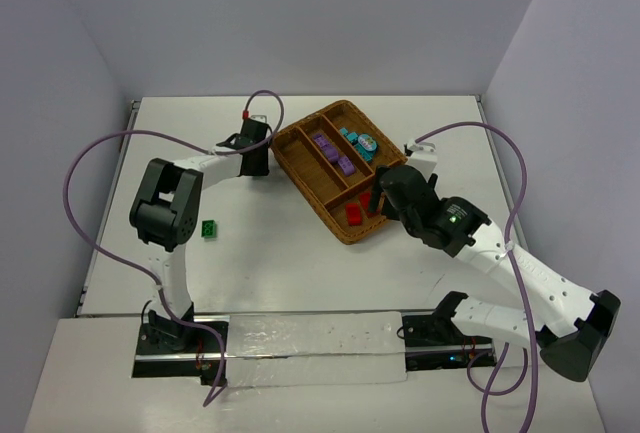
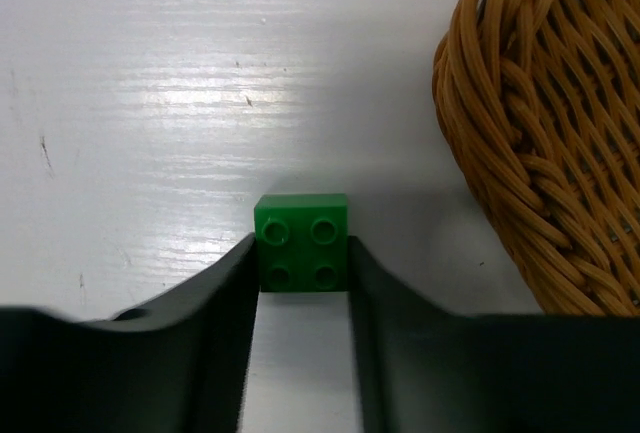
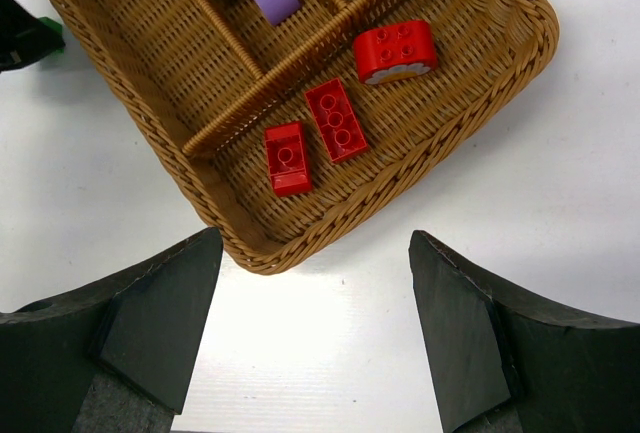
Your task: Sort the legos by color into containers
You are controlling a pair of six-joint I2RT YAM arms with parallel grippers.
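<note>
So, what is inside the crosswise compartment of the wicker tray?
Three red legos, one rounded. From above, the right gripper covers part; the wrist view shows it all.

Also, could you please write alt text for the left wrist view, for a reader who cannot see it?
A small green brick sits between the two dark fingers of the left gripper, at lower centre. Behind it is a white table, and a woven basket's rounded corner fills the right edge.
</note>
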